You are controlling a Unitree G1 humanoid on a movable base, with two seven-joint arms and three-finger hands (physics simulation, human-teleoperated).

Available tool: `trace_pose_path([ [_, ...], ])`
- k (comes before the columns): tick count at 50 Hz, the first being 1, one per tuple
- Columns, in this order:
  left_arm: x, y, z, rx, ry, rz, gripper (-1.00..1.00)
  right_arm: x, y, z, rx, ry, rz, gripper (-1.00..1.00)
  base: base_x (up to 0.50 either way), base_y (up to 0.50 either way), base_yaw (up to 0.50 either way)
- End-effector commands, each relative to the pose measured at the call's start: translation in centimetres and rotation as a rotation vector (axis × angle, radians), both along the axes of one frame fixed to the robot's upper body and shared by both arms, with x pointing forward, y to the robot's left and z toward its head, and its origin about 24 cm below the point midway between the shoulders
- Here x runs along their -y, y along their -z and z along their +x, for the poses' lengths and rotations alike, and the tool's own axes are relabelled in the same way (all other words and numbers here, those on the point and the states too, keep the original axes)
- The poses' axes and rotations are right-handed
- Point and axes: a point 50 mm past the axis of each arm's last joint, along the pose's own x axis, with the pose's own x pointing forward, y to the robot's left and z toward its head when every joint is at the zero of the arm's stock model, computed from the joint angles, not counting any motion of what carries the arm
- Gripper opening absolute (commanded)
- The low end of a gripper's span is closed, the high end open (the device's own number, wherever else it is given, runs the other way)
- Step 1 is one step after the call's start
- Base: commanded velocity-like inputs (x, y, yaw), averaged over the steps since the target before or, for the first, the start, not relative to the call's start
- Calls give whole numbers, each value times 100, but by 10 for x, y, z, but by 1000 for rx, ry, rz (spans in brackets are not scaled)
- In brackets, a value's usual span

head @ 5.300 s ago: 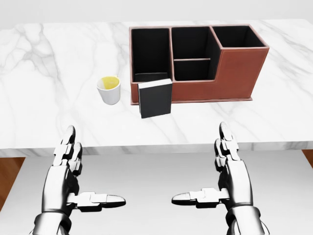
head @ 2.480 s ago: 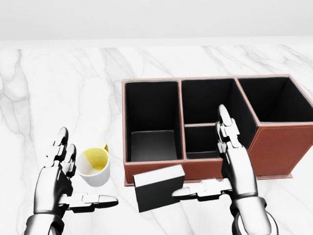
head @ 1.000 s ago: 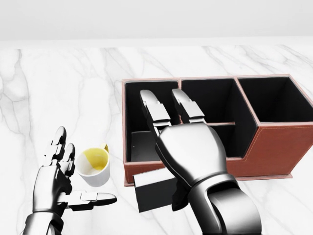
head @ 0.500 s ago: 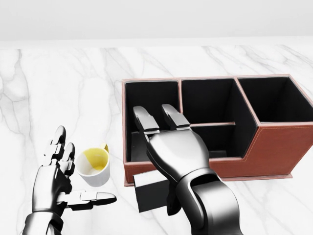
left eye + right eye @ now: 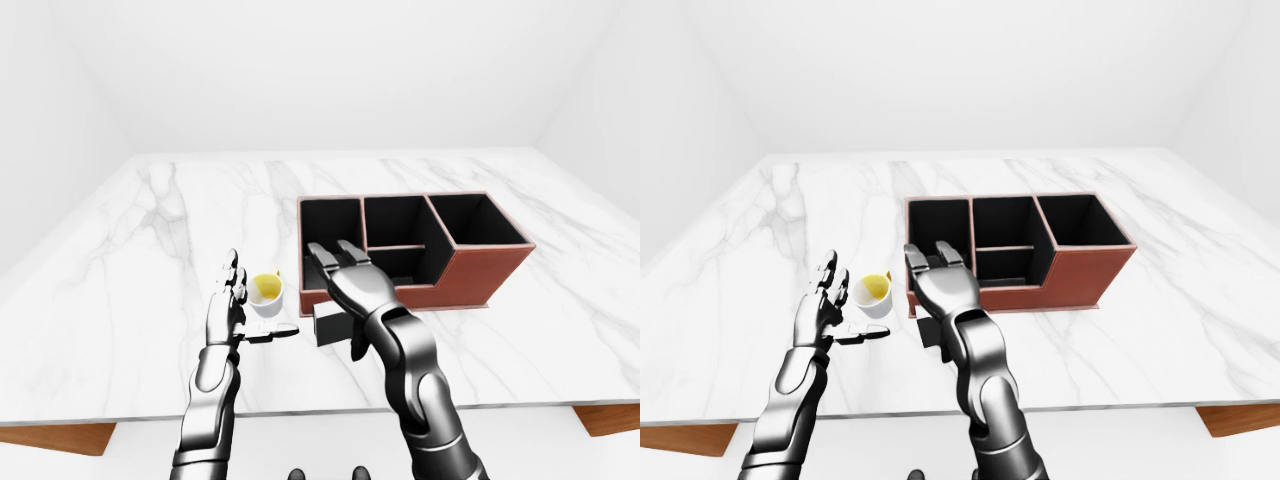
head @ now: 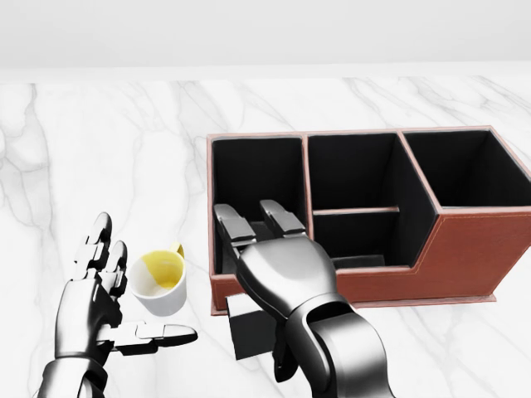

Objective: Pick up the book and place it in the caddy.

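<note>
The right hand (image 6: 278, 269) is seen palm down over the book (image 6: 249, 327), with its two upper fingers (image 6: 235, 225) stretched out flat and reaching over the caddy's near wall into the leftmost compartment. The thumb is hidden beneath the palm, so whether the book is gripped or only covered cannot be told. The hand is not curled into a fist; as far as it shows, it is spread.

The left hand (image 6: 95, 290) is held open in the air at the lower left of the head view, fingers pointing up and thumb (image 6: 158, 336) stuck out sideways toward the book. Nothing is held by it, and it is kept just beside the cup (image 6: 162, 282) without touching it.

The book, a dark block with a pale page edge, is found on the marble counter (image 6: 99, 149) just outside the caddy (image 6: 452, 245), against the bottom of its near wall below the leftmost compartment. Most of it is concealed by the right hand and forearm; only its left part and lower corner are shown. No title or lettering can be made out on it.

The caddy is shown as a brown, leather-look box with black-lined compartments. No brand or label is visible on it. The cup is white with a yellow inside, and its handle is mostly hidden behind its rim.
</note>
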Motion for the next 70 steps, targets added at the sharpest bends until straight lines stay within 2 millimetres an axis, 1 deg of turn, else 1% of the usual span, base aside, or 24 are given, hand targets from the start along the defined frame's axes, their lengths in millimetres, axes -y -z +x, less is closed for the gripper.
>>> trace_pose_path([
  [1, 0, 1, 1, 0, 0, 0, 100, -1, 10, -3, -41, -13, 5, 100, 0, 0, 0],
  [8, 1, -2, -3, 0, 0, 0, 100, -1, 10, -7, -40, -16, 1, 100, 0, 0, 0],
  [14, 1, -2, -4, 1, 0, -1, 100, -3, 16, -9, -61, -21, -12, 100, 0, 0, 0],
  [15, 0, -2, -3, 1, -1, -1, 100, -4, 21, -8, -80, -24, -21, 100, 0, 0, 0],
  [23, 1, -4, -4, 2, -1, -1, 100, -9, 30, -3, -128, -39, -27, 100, 0, 0, 0],
  [26, 0, -1, 0, 2, -1, -1, 100, -10, 35, -2, -152, -46, -27, 100, 0, 0, 0],
  [30, 0, -1, -1, 2, -1, -2, 100, -11, 39, -1, -171, -52, -28, 100, 0, 0, 0],
  [58, 0, -4, -3, 2, -2, -2, 100, -12, 41, 1, -183, -56, -30, 100, 0, 0, 0],
  [61, 0, -2, -1, 2, -1, -4, 100, -11, 55, 7, -246, -59, -39, 100, 0, 0, 0],
  [62, 0, -2, -1, 2, -1, -5, 100, -10, 56, 10, -254, -55, -40, 100, 0, 0, 0],
  [70, 0, -1, 0, 2, 0, -5, 100, -8, 56, 14, -259, -52, -43, 100, 0, 0, 0],
])
